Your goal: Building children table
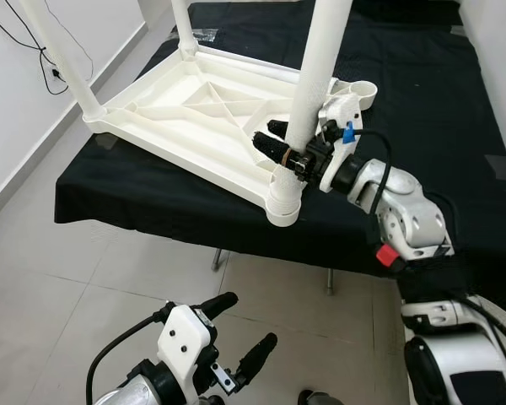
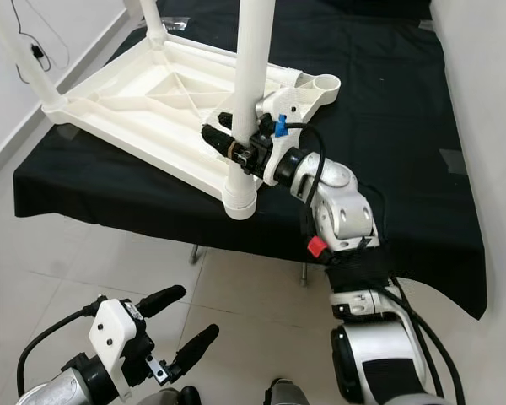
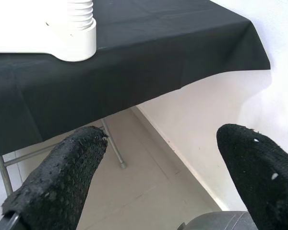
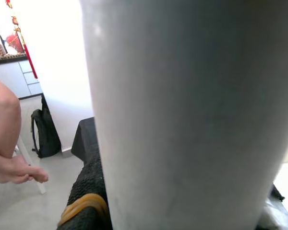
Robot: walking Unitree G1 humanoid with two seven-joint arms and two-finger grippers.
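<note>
Tabletop [image 1: 194, 118], white plastic, lies upside down on the black-draped table [image 1: 422, 93]. At its four o'clock corner, a white leg [image 1: 316, 76] stands upright in its socket; the right gripper [image 1: 280, 143] has its jaws clamped around it. Low at six o'clock, the left gripper [image 1: 240, 333] hangs above the floor, jaws spread wide, holding nothing.

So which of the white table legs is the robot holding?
The near-corner white plastic leg, closest to the robot. The right gripper clamps its fingers around it; the other legs stand untouched.
</note>
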